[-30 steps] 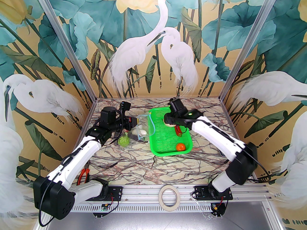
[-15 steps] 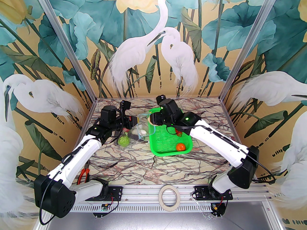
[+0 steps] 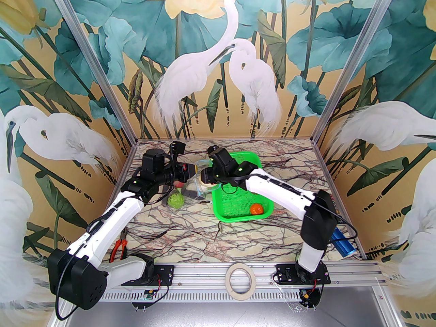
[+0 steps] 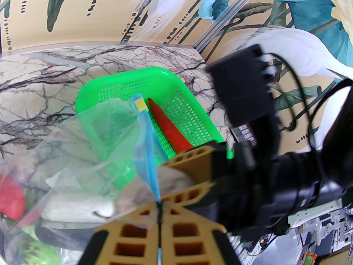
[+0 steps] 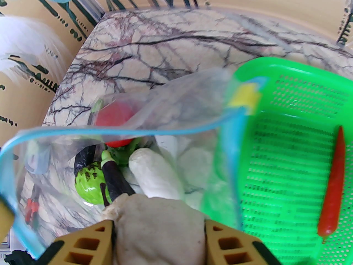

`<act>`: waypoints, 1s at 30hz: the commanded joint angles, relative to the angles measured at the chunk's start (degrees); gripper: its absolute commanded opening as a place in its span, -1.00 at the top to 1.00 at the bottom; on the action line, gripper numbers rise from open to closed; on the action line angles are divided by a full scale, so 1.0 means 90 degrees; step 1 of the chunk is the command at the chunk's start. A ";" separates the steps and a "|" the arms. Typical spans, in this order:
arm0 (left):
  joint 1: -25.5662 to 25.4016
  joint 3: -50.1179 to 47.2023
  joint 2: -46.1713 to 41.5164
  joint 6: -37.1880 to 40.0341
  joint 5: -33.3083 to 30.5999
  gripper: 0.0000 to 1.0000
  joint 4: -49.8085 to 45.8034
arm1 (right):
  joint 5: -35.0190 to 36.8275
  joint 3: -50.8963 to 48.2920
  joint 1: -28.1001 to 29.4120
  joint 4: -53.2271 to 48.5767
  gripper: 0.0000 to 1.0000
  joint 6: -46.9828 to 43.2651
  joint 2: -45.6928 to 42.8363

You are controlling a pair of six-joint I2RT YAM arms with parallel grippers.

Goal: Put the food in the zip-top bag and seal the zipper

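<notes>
right gripper [image 5: 159, 225] now over bag [image 5: 176, 103], holding beige item [image 5: 158, 241]

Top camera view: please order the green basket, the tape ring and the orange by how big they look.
1. Green basket, clearly the largest.
2. Tape ring, though it lies nearer the camera, which flatters it.
3. Orange, clearly the smallest.

zip-top bag [image 5: 171, 106] just left of basket [image 5: 289, 63], chili [image 5: 333, 186] in basket, gourd [image 5: 154, 172] in bag
</notes>
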 commanded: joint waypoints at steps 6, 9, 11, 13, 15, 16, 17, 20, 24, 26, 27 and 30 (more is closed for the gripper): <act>0.0050 0.0140 -0.0044 -0.0026 0.0186 0.84 0.0171 | -0.0167 0.0457 0.0032 0.0105 0.12 0.0085 0.0228; 0.0055 0.0144 -0.0061 -0.0030 0.0194 0.84 0.0173 | -0.0190 0.0506 0.0032 0.0049 -0.19 0.0055 0.0252; 0.0050 0.0172 -0.0072 -0.0021 0.0192 0.84 0.0155 | -0.0178 0.0510 0.0032 0.0034 -0.37 0.0043 0.0234; 0.0050 0.0182 -0.0085 -0.0008 0.0196 0.84 0.0145 | -0.0173 0.0536 0.0032 0.0000 -0.44 0.0024 0.0231; 0.0050 0.0193 -0.0092 0.0001 0.0197 0.84 0.0127 | -0.0139 0.0548 0.0032 -0.0037 -0.45 -0.0004 0.0209; 0.0050 0.0192 -0.0102 -0.0003 0.0189 0.84 0.0129 | -0.0128 0.0548 0.0031 -0.0055 -0.45 -0.0008 0.0188; 0.0050 0.0195 -0.0119 -0.0002 0.0187 0.84 0.0118 | -0.0099 0.0554 0.0032 -0.0066 -0.45 -0.0026 0.0159; 0.0054 0.0203 -0.0131 0.0018 0.0186 0.84 0.0088 | 0.0055 0.0524 0.0032 -0.0210 -0.45 -0.0116 -0.0008; 0.0054 0.0228 -0.0180 0.0054 0.0177 0.84 0.0030 | 0.0611 0.0311 0.0013 -0.0548 -0.45 -0.0352 -0.0511; 0.0050 0.0223 -0.0199 0.0071 0.0167 0.84 0.0013 | 0.0951 0.0167 -0.0011 -0.0857 -0.45 -0.0476 -0.0786; 0.0050 0.0222 -0.0209 0.0079 0.0167 0.84 -0.0001 | 0.1130 0.0084 -0.0034 -0.1034 -0.45 -0.0532 -0.0921; 0.0050 0.0216 -0.0244 0.0128 0.0141 0.84 -0.0031 | 0.1423 -0.0203 -0.0146 -0.1711 -0.44 -0.0563 -0.1256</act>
